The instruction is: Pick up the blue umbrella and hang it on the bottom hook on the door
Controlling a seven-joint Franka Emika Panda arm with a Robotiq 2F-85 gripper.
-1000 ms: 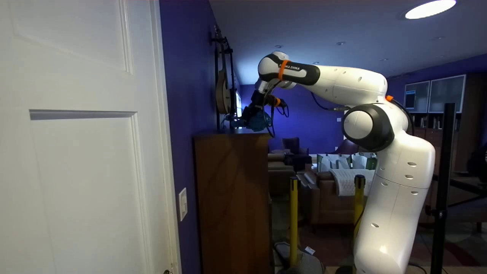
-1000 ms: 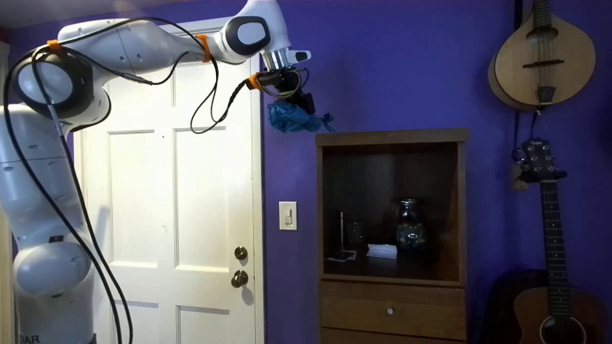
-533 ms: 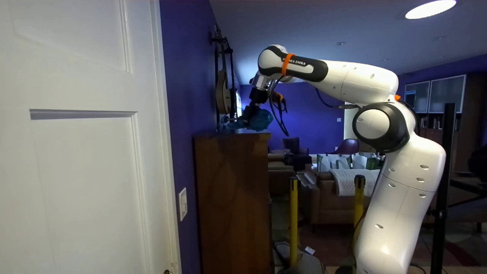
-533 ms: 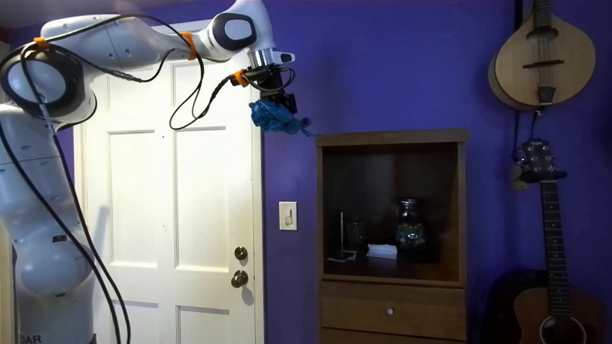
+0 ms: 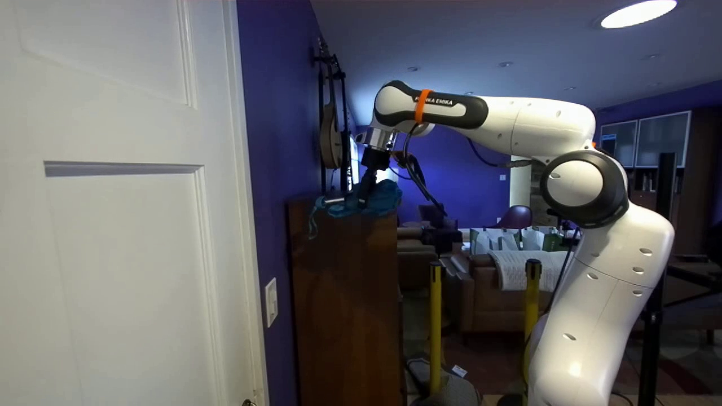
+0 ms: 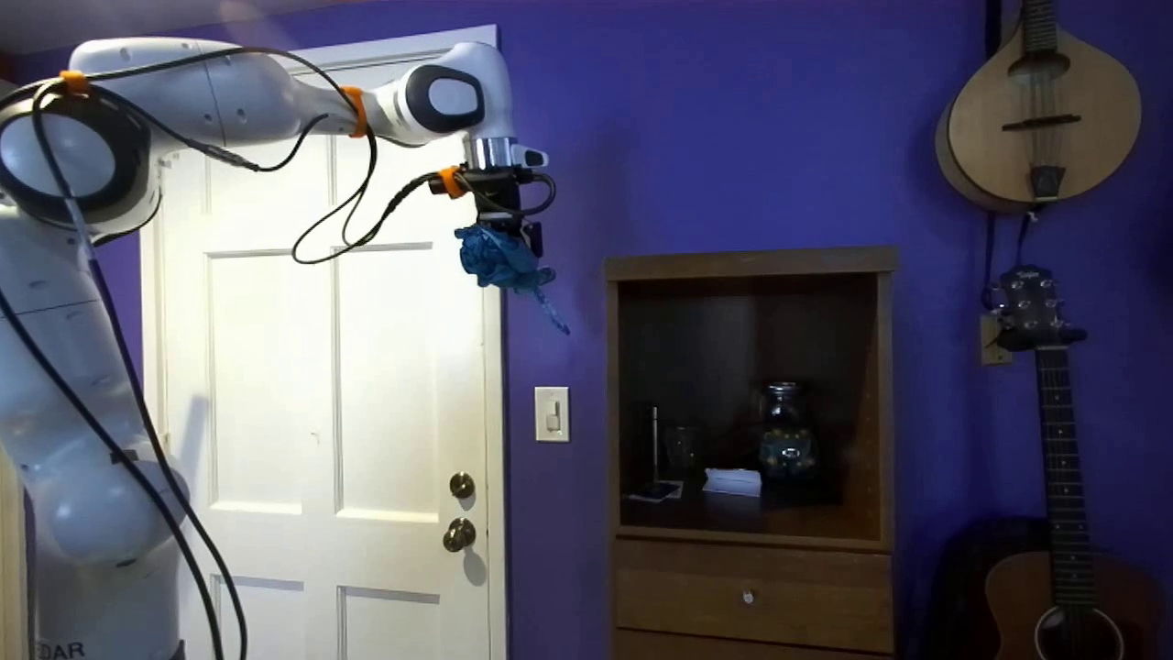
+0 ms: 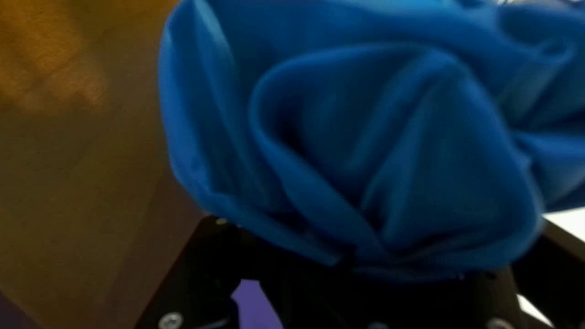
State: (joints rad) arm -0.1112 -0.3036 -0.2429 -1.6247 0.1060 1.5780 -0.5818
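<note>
The blue umbrella [image 5: 386, 197] is a loosely bunched bundle held in the air by my gripper [image 5: 364, 202]. In the same exterior view its shaft end points toward the purple wall, and a blue strap hangs from it. In an exterior view the umbrella [image 6: 498, 259] is beside the upper right edge of the white door [image 6: 385, 385], below the gripper [image 6: 524, 240]. The door [image 5: 127, 254] also shows close up. In the wrist view the umbrella's folds [image 7: 388, 137] fill most of the picture and hide the fingertips. No hook shows on the visible part of the door.
A dark wooden cabinet [image 6: 751, 266] stands against the purple wall, with a light switch [image 6: 552, 414] between it and the door. A mandolin [image 6: 1040, 119] and a guitar [image 6: 1068, 587] are to the right. Yellow posts [image 5: 435, 327] stand near the arm.
The gripper and umbrella have moved down and toward the door, leftward past the cabinet's edge in an exterior view. The gripper has turned more downward, and the umbrella's strap now hangs down.
</note>
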